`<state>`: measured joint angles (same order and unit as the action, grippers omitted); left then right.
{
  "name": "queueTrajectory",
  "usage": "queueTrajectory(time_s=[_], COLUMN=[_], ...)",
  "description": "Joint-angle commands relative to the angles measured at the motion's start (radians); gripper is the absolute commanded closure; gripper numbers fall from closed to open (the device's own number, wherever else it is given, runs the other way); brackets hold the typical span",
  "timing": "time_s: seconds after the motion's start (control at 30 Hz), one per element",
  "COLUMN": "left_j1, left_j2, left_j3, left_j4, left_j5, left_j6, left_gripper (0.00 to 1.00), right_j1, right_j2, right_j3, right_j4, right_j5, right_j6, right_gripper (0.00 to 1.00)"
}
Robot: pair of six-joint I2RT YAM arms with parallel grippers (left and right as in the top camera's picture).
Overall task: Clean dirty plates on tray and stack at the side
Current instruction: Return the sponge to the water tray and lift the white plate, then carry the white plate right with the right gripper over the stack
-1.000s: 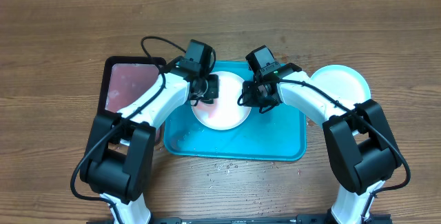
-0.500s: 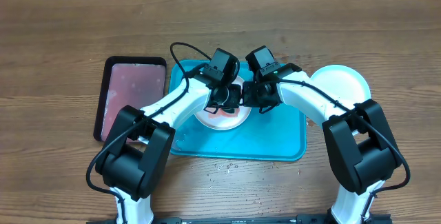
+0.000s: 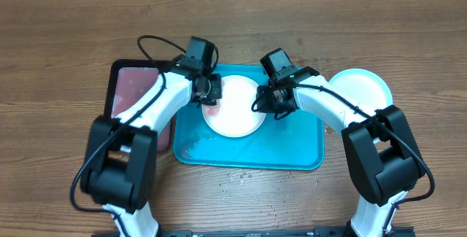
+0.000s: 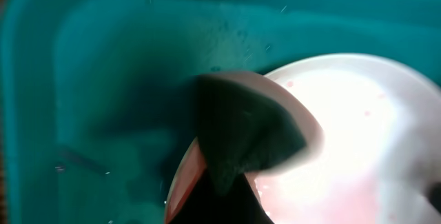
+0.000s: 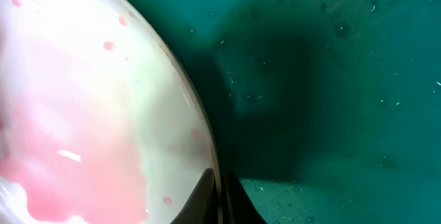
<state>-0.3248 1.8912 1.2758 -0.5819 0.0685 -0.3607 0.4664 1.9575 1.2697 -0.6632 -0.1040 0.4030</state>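
A white plate (image 3: 235, 113) with faint pink smears lies in the turquoise tray (image 3: 248, 153). My left gripper (image 3: 209, 92) is shut on a dark green and pink sponge (image 4: 241, 131) at the plate's left edge. The plate (image 4: 358, 134) and the tray (image 4: 103, 79) show in the left wrist view. My right gripper (image 3: 267, 103) is shut on the plate's right rim. In the right wrist view the rim sits between my fingers (image 5: 220, 200), with the pink-smeared plate (image 5: 83, 100) to the left and the wet tray (image 5: 344, 79) to the right. A light blue plate (image 3: 359, 91) lies on the table to the right of the tray.
A black-rimmed pinkish tray (image 3: 133, 95) lies left of the turquoise tray, partly under my left arm. Water drops dot the wooden table (image 3: 241, 175) in front of the tray. The yellow-green plate is not in view.
My left gripper swept the sponge right over the plate's middle and then back to its left edge. The plate looks whiter. The right gripper has not moved.
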Motion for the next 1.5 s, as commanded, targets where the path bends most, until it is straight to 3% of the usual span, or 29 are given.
queueTrajectory(time_s=[0.0, 0.3, 0.57, 0.7, 1.0, 1.47], left_j1=[0.005, 0.156, 0.342, 0.394, 0.417, 0.417], left_j2=[-0.13, -0.238, -0.234, -0.215, -0.12, 0.002], left_j3=[0.005, 0.005, 0.004, 0.003, 0.003, 0.003], left_j4=[0.003, -0.104, -0.179, -0.197, -0.199, -0.177], left_j5=[0.037, 0.038, 0.07, -0.001, -0.117, -0.131], left_j6=[0.055, 0.09, 0.299, 0.348, 0.346, 0.331], left_gripper=[0.96, 0.96, 0.96, 0.96, 0.96, 0.96], right_j1=[0.001, 0.003, 0.038, 0.085, 0.258, 0.456], right_j2=[0.001, -0.063, -0.125, -0.13, -0.13, -0.13], right_j3=[0.022, 0.041, 0.124, 0.185, 0.252, 0.252], right_j4=[0.001, -0.015, -0.098, -0.148, -0.169, -0.116], right_j5=[0.025, 0.087, 0.296, 0.48, 0.993, 1.4], right_j6=[-0.014, -0.045, -0.077, -0.125, -0.172, -0.172], right_gripper=[0.97, 0.96, 0.96, 0.96, 0.96, 0.96])
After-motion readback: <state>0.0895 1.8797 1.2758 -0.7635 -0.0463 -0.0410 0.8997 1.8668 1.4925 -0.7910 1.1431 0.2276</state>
